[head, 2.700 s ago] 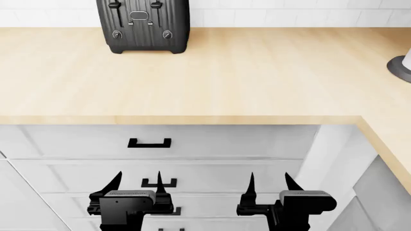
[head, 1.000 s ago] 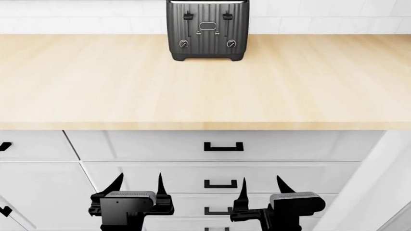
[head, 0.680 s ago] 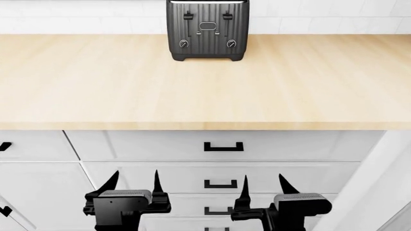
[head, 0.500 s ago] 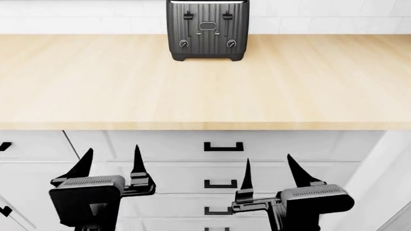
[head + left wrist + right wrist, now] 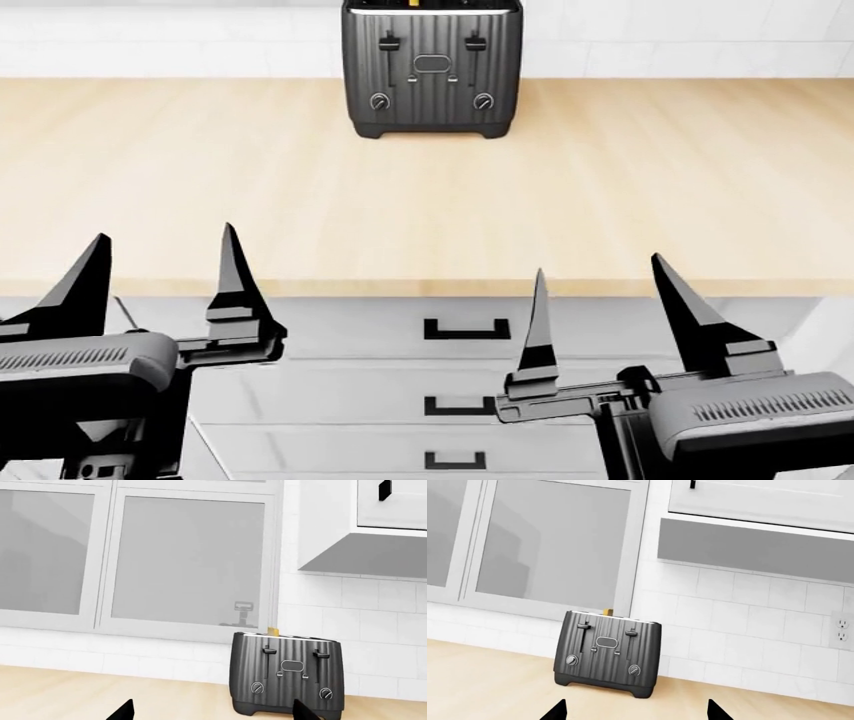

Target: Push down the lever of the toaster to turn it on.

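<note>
The black ribbed toaster (image 5: pixel 429 72) stands at the back of the wooden counter (image 5: pixel 427 190) against the tiled wall. Its left-hand lever (image 5: pixel 388 44) sits high in its slot, level with the matching right tab (image 5: pixel 474 44). The toaster also shows in the left wrist view (image 5: pixel 287 680) with the lever (image 5: pixel 268 652), and in the right wrist view (image 5: pixel 608 652) with the lever (image 5: pixel 584 627). My left gripper (image 5: pixel 163 270) and right gripper (image 5: pixel 603 300) are both open and empty, at the counter's front edge, far short of the toaster.
White drawers with black handles (image 5: pixel 466 329) run below the counter. A window (image 5: pixel 187 560) and an upper cabinet (image 5: pixel 760 525) are behind the toaster. A wall outlet (image 5: pixel 842 630) is to the right. A yellow item (image 5: pixel 608 612) sticks up from a toaster slot.
The view first shifted so the toaster sits centred. Both grippers then rose from in front of the drawers up to the counter's front edge, staying open.
</note>
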Motion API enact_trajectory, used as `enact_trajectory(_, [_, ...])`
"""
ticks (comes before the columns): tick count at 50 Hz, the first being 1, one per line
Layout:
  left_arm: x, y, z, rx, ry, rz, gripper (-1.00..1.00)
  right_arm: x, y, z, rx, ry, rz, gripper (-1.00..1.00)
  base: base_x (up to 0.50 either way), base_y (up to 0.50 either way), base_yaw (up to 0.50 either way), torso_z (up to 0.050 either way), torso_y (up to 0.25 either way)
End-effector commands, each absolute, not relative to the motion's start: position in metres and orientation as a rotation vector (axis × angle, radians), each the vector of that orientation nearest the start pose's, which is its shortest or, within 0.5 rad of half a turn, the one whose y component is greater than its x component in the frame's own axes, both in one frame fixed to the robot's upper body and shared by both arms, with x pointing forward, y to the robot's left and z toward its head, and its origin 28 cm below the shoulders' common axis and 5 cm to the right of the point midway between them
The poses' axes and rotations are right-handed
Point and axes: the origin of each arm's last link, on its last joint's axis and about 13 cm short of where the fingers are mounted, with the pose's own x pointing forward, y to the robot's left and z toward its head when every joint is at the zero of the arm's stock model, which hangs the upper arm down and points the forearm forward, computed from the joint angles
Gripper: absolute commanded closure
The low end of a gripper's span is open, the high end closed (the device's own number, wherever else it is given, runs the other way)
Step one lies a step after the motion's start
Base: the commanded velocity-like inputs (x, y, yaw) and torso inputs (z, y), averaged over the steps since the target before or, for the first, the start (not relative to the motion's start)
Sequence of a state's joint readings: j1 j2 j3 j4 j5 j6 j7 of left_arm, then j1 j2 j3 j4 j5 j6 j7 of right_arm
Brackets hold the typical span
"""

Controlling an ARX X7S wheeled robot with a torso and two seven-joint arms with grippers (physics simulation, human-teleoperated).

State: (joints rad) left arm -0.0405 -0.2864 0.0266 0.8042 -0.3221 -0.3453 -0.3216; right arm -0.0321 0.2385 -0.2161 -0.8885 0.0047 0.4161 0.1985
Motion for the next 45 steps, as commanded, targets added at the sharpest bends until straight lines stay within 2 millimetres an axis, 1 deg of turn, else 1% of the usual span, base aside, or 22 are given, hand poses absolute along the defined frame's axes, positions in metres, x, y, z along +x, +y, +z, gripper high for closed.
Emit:
enact_trajectory(1, [0.179,0.225,0.165,-0.067,-0.461,0.051,-1.0,0.147,-0.087,0.159,-0.131,-0.44,0.082,-1.0,0.5,0.0,0.0,0.0,0.0])
enact_trajectory(7, [0.178,0.226,0.165,-0.072,-0.46,0.055,-1.0,0.138,-0.086,0.158,-0.144,-0.436,0.075,-1.0,0.5,0.14,0.0,0.0,0.0])
enact_trajectory(14, [0.179,0.226,0.162,-0.072,-0.454,0.053,-1.0,0.145,-0.087,0.155,-0.164,-0.414,0.062,-1.0,0.47,0.39,0.0,0.0,0.0])
enact_trajectory(22, [0.179,0.226,0.162,-0.075,-0.452,0.053,-1.0,0.15,-0.087,0.155,-0.162,-0.407,0.056,-1.0,0.24,0.5,0.0,0.0,0.0])
enact_trajectory(32, [0.18,0.225,0.16,-0.067,-0.447,0.047,-1.0,0.148,-0.088,0.153,-0.146,-0.4,0.057,-1.0,0.24,0.5,0.0,0.0,0.0])
enact_trajectory(40, [0.182,0.225,0.159,-0.069,-0.442,0.049,-1.0,0.151,-0.088,0.151,-0.135,-0.394,0.06,-1.0,0.45,0.37,0.0,0.0,0.0])
enact_trajectory(45, [0.181,0.224,0.158,-0.068,-0.441,0.044,-1.0,0.151,-0.089,0.151,-0.129,-0.397,0.058,-1.0,0.45,0.2,0.0,0.0,0.003])
